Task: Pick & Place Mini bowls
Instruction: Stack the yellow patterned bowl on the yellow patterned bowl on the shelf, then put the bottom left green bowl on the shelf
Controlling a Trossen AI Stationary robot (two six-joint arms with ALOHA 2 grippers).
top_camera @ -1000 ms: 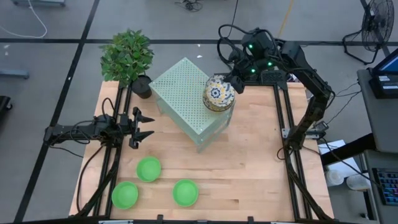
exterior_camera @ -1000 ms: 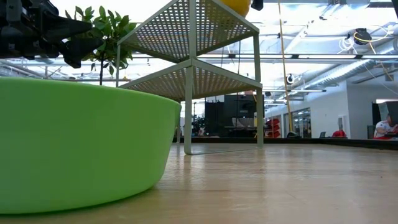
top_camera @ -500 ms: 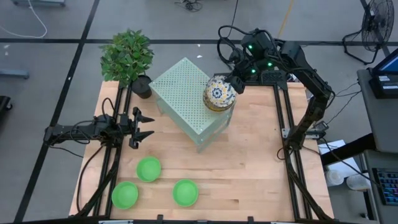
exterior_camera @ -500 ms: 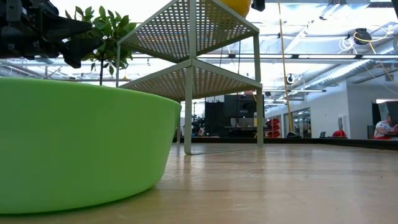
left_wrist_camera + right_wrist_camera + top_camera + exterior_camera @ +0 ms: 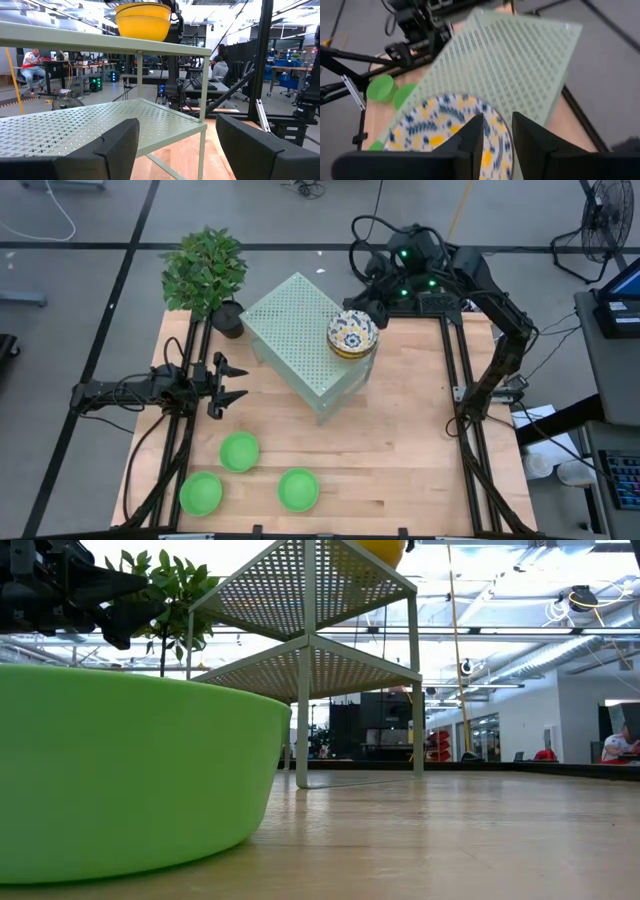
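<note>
Now poised just behind the patterned bowl stack (image 5: pixel 352 333) atop the perforated box (image 5: pixel 300 330), right gripper (image 5: pixel 378 308) narrowly parted, empty.

Table: a pale wooden tabletop (image 5: pixel 400 440) edged by dark rails, seen from above.
Near-left area: three plain green mini bowls (image 5: pixel 239 451) sit directly on the wood, apart from one another, one (image 5: pixel 201 493) nearest the corner and one (image 5: pixel 298 489) toward the middle.
Far-left corner: a potted plant (image 5: pixel 207 275) in a dark pot stands at the table's edge.
Far centre: a pale green perforated shelf unit (image 5: pixel 300 330) stands on thin legs, its lower tier visible in the low view (image 5: pixel 310 670).
Shelf top: a stack of floral mini bowls (image 5: pixel 352 333) rests at the right corner.
</note>
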